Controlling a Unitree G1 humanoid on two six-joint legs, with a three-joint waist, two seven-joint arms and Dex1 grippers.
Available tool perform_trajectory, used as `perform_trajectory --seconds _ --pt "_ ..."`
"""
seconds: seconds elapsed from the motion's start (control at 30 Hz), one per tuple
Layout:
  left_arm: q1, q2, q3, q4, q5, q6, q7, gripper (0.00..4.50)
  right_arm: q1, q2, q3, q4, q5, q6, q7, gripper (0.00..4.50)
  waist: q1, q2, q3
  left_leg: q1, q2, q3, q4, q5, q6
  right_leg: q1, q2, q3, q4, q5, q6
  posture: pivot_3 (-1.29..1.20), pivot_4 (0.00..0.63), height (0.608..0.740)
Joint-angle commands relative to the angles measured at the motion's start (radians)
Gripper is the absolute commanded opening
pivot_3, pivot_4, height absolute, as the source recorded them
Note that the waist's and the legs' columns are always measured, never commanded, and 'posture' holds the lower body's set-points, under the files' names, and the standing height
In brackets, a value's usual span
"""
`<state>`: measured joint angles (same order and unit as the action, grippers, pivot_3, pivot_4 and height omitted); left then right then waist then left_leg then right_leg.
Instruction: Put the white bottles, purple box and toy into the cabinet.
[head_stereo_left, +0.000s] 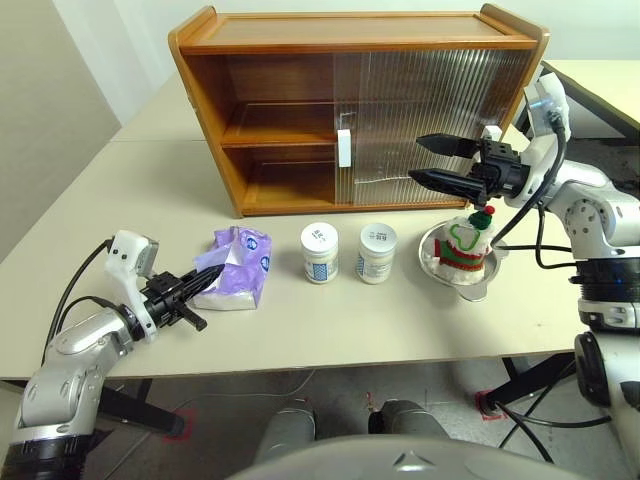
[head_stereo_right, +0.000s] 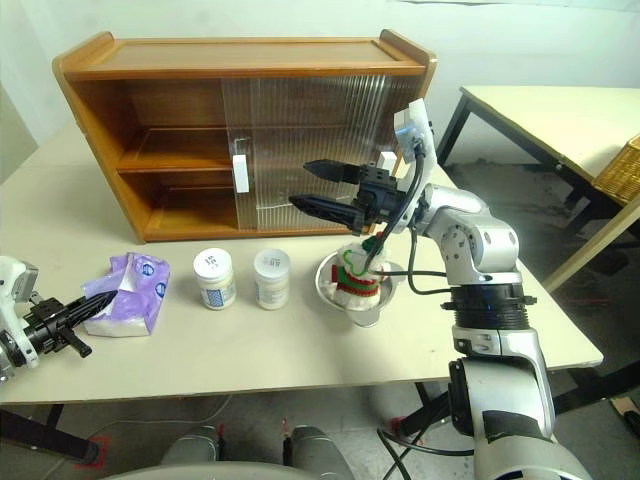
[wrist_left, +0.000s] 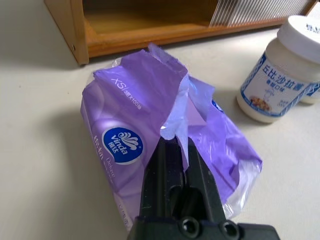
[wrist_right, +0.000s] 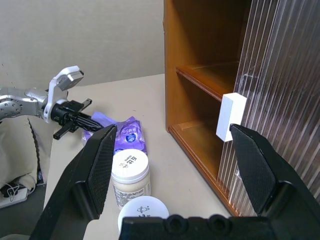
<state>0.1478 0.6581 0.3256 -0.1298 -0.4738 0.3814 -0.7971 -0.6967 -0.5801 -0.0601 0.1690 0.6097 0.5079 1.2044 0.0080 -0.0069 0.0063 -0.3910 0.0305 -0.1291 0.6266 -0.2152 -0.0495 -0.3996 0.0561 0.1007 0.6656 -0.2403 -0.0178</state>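
The purple box lies on the table's left part, its wrapper crumpled. My left gripper is shut on the wrapper's loose top flap, pinching a fold of purple film. Two white bottles stand upright side by side to its right. The toy sits in a shiny metal bowl further right. My right gripper hangs open above the bowl, pointing left along the front of the cabinet, empty.
The cabinet's left half stands open, showing two bare shelves. Ribbed door panels with a white handle cover its right half. Another table stands off to the right.
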Motion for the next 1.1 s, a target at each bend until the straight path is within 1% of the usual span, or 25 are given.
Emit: perform_trajectory --seconds 0.03,0.17,0.33,0.43,0.77,0.9,1.1 --pt "-0.036 -0.008 -0.011 -0.049 -0.023 0.025 0.012 0.04 -0.015 0.005 -0.002 0.008 -0.013 -0.015 -0.001 4.50 0.000 0.000 0.000 0.000 0.000 0.000 0.000 0.000 0.000 0.000 0.000 0.000 0.000 0.000 0.000 0.03 0.000 0.740" --pt "-0.106 -0.027 -0.011 -0.097 -0.072 0.073 0.040 0.04 -0.018 0.009 -0.001 0.015 -0.017 -0.022 0.000 4.50 0.001 0.000 0.000 0.000 -0.001 0.001 0.000 0.000 0.001 0.001 0.000 0.000 0.000 0.000 0.000 0.03 0.000 0.740" --pt "-0.213 -0.026 0.003 -0.125 -0.135 0.127 0.063 0.04 -0.020 0.011 -0.001 0.019 -0.020 -0.027 0.003 4.50 0.002 0.000 0.000 0.001 -0.002 0.004 0.000 0.003 0.004 0.002 0.000 0.000 0.000 0.000 0.000 0.03 0.000 0.740" --pt "-0.273 -0.027 0.021 -0.118 -0.180 0.152 0.073 0.04 -0.021 0.013 -0.002 0.020 -0.022 -0.029 0.003 4.50 0.003 0.000 0.000 0.003 -0.002 0.005 0.000 0.006 0.009 0.004 0.001 -0.001 0.000 -0.001 0.001 0.03 0.000 0.740" --pt "-0.421 -0.054 0.055 -0.063 -0.275 0.155 0.095 0.04 -0.014 0.020 -0.004 0.013 -0.024 -0.029 -0.002 4.50 0.004 0.000 0.000 0.006 -0.002 0.006 0.001 0.006 0.010 0.008 0.001 0.000 0.000 -0.001 0.002 0.02 0.000 0.740" --pt "-0.434 -0.054 0.048 -0.032 -0.270 0.136 0.074 0.04 -0.013 0.021 -0.005 0.011 -0.023 -0.028 -0.004 4.50 0.004 -0.001 0.000 0.008 -0.002 0.006 0.001 0.006 0.010 0.010 0.001 0.000 0.000 -0.001 0.002 0.02 0.000 0.740" --pt "-0.396 -0.032 0.048 0.016 -0.234 0.087 0.024 0.04 -0.010 0.020 -0.006 0.011 -0.024 -0.028 -0.006 4.50 0.003 -0.001 0.000 0.009 -0.002 0.005 0.001 0.006 0.010 0.011 0.001 0.000 0.000 -0.002 0.003 0.01 0.000 0.740"
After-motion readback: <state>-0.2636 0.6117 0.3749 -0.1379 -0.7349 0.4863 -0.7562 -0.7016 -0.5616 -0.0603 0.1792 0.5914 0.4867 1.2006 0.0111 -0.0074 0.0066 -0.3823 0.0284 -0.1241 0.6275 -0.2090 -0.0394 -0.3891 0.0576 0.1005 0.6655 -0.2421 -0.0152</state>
